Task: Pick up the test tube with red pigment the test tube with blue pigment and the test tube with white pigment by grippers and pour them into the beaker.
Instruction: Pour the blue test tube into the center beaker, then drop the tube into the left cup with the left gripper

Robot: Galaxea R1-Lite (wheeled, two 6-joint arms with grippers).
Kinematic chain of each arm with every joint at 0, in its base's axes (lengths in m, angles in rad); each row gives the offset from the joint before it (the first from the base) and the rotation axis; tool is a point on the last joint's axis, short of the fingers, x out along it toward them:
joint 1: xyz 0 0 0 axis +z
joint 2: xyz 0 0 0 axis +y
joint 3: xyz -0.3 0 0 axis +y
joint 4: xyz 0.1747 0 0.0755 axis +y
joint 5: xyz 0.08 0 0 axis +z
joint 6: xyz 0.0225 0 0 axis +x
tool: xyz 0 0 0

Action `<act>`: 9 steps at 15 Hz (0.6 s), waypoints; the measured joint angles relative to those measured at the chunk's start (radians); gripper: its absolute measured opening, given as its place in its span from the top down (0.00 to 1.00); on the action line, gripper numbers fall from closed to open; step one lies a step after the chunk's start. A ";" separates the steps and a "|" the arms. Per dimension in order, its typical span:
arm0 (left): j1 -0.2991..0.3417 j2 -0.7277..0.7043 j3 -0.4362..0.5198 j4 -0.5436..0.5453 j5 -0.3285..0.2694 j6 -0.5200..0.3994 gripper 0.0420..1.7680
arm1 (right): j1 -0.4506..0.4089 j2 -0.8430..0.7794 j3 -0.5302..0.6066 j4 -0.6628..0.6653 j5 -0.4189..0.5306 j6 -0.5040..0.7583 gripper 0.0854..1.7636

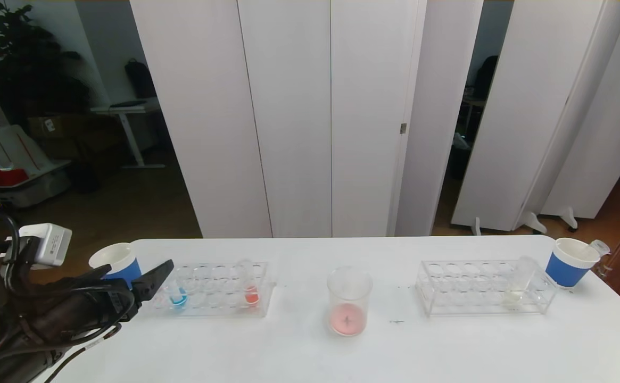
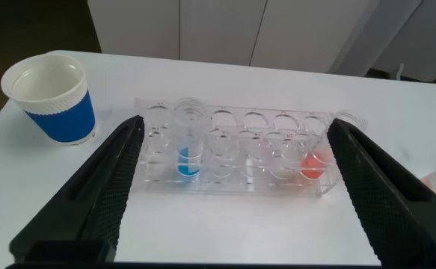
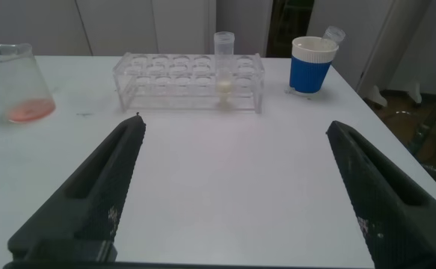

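Left gripper (image 2: 232, 187) jaws stood fully open, empty, framing the test tube with blue pigment (image 2: 188, 142); I judged red already in the beaker (image 1: 348, 300), blue and white remaining.

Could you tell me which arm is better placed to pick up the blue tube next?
Left, likely. The left gripper is open beside the left rack, facing the test tube with blue pigment. The right gripper faces the other rack.
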 joint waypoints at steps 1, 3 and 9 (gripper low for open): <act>-0.005 0.037 0.014 -0.073 0.001 -0.007 0.01 | 0.000 0.000 0.000 0.000 0.000 0.000 0.01; -0.008 0.099 0.048 -0.162 0.004 -0.016 0.01 | 0.000 0.000 0.000 0.000 0.000 0.000 0.01; -0.007 0.201 0.069 -0.188 0.009 -0.063 0.01 | 0.000 0.000 0.000 0.000 0.000 0.000 0.01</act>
